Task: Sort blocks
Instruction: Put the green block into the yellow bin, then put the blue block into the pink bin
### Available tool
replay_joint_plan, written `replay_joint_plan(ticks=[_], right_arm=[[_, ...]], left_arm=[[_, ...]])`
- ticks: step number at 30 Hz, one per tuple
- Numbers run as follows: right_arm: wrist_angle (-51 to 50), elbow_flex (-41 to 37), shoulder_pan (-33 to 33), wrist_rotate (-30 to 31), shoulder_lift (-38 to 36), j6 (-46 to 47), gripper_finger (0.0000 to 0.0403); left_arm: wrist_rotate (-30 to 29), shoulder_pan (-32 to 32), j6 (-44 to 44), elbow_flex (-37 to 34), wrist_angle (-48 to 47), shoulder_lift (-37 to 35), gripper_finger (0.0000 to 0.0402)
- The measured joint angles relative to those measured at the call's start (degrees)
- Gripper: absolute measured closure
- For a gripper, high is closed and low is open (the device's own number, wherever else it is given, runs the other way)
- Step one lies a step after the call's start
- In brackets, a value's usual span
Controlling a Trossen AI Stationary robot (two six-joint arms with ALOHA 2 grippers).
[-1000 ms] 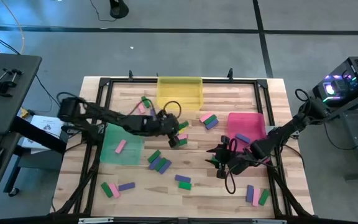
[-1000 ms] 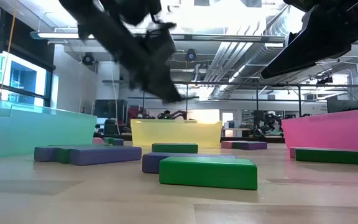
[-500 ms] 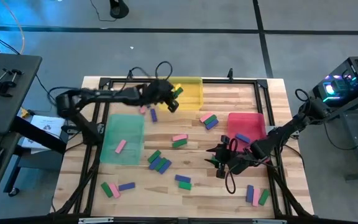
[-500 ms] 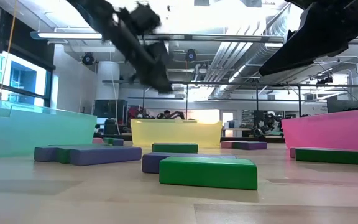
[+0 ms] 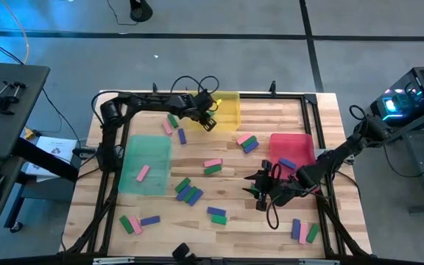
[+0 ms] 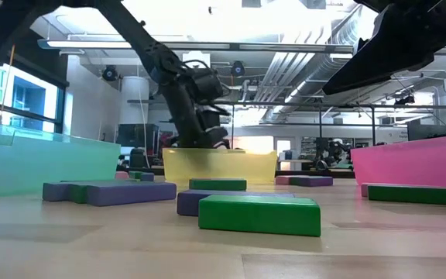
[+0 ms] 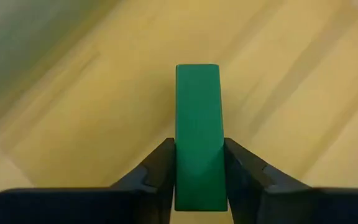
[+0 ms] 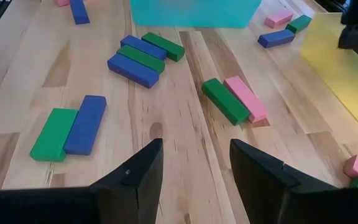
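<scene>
My left gripper (image 5: 207, 121) is over the near left part of the yellow tray (image 5: 223, 110), shut on a green block (image 7: 197, 112). It also shows in the low view (image 6: 207, 136) above that tray (image 6: 219, 164). My right gripper (image 5: 259, 191) is open and empty, low over the table, on the near side of the pink tray (image 5: 293, 147). Pink, green and blue-purple blocks lie flat about the table, among them a pink and green pair (image 5: 212, 166) and a cluster (image 5: 188, 192). My left gripper pinches the green block's two long sides (image 7: 197, 168) between its two fingers, near one end. The rest of the block sticks out past the fingertips. The fingers come from above. The block is lifted clear over the yellow tray's floor.
A teal-green tray (image 5: 146, 163) with one pink block in it stands at the table's left. More blocks lie near the near edge (image 5: 138, 222) and at the near right (image 5: 304, 232). A dark frame (image 5: 124, 99) runs around the table.
My left gripper has moved from the table's middle, beside the pink and green pair, and gone toward the far edge with the green block. It now stands over the yellow tray and has lowered toward it. My right arm has kept still.
</scene>
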Motion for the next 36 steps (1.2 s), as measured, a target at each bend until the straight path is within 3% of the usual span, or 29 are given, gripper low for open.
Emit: replay_joint_plan(ticks=[8, 17, 26, 32, 36], right_arm=[[0.0, 0.0, 0.0, 0.0, 0.0, 0.4, 0.0233], [0.0, 0.0, 0.0, 0.0, 0.0, 0.8, 0.0233], [-1.5, 0.0, 0.0, -0.1, 0.0, 3.0, 0.0233], [-2.0, 0.0, -0.2, -0.3, 0.0, 4.3, 0.0233], [-3.0, 0.0, -2.8, -6.2, 0.0, 2.0, 0.0233]], left_arm=[[-0.2, 0.0, 1.1, 2.8, -6.3, -3.6, 0.0200], [-0.5, -3.7, 0.9, 3.7, -9.0, -16.4, 0.0191], [-12.7, -23.6, 1.5, -5.5, -1.3, -27.1, 0.0207], [-17.8, -37.3, -2.1, -15.0, 12.5, -28.5, 0.0209], [-18.4, -44.3, -4.7, -20.2, 23.4, -28.0, 0.0209]])
